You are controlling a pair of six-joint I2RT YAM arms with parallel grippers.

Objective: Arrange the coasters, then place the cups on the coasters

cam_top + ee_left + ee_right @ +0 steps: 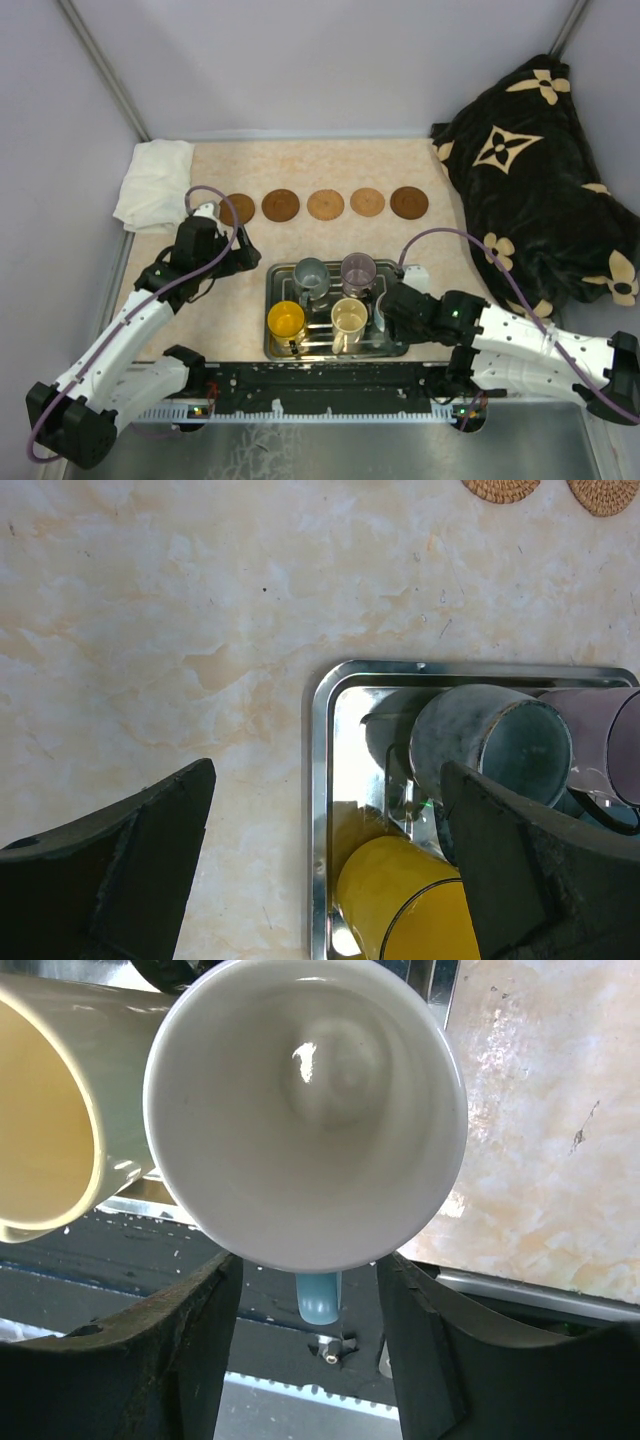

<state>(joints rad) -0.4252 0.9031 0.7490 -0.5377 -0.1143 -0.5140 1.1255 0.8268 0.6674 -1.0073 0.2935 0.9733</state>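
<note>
the left claw (328,780) gapes wide above the tray's (283,267) left rim, holding nothing, with the grey cup (500,740) and yellow cup (400,900) by its right finger. further right, the light blue cup (300,1110) sits at the tray's right end, its handle between the right claw's (305,1260) half-closed fingers; whether they grip cannot be told. the claw should seat firmly and lift straight up, clear of the cream cup (50,1120) just beside. the likely goal is the rightmost coaster (409,202), bare on the table (200,320).
</note>
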